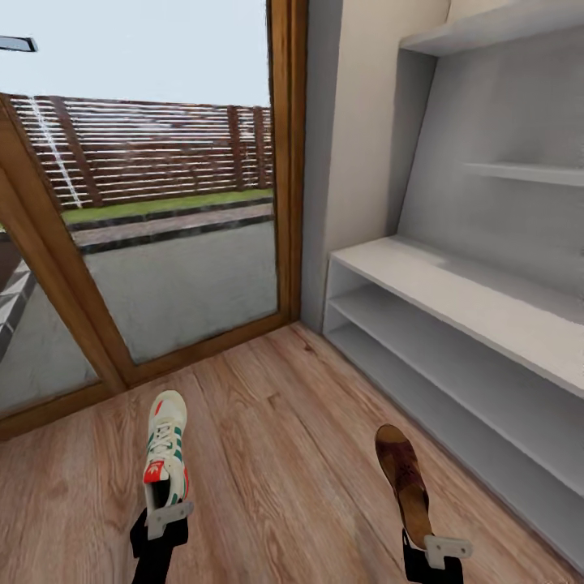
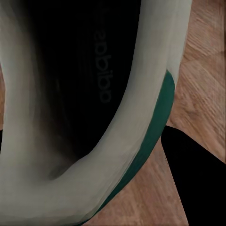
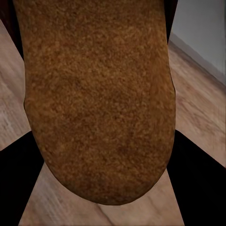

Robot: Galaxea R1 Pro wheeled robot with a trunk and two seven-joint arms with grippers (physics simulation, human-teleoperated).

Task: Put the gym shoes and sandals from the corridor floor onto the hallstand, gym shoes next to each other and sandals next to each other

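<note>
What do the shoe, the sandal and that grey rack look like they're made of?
Gym shoe: off-white upper, probably leather or synthetic, with green stripes and white laces. Sandal: mottled brown, grainy footbed, suede-like or cork-like. Shoe rack: flat matte grey boards, likely painted wood or laminate.

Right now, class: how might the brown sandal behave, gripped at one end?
The sandal is long and flat, so it may droop or swing beyond the right gripper. Its mottled footbed looks rough, probably resisting slipping.

Sneaker point(image 1: 165, 451): off-white, green stripes, red tongue, held above the floor, toe forward.
Sandal point(image 1: 403, 482): brown mottled footbed, held aloft near the rack.
Rack point(image 1: 454, 324): grey, shelves bare.
</note>
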